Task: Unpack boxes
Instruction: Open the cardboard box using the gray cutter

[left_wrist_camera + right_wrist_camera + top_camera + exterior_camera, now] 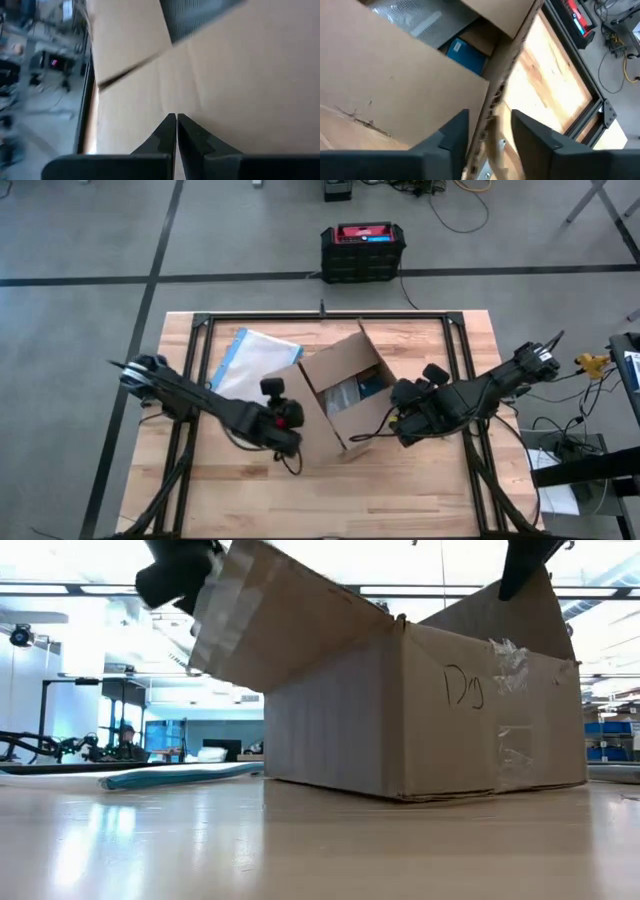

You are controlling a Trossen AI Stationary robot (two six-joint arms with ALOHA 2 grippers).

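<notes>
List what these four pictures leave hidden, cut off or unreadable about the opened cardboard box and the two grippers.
- Cardboard box contents: in the high view flaps cover all but a blue item and clear plastic.
- Low view: the box wall hides the inside; both arms are cut off by the top edge.
- Left gripper: shut against cardboard; whether it pinches any is unclear.
- Right gripper: open astride a flap edge, contact unclear.

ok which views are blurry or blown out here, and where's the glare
Low view: ceiling lights and windows behind the cardboard box are blown out, with glare streaks on the table in front. Left wrist view: the room at the edge is smeared and the box wall soft, left gripper fairly crisp. Right wrist view: right gripper and near flap soft. High view: evenly lit.
</notes>
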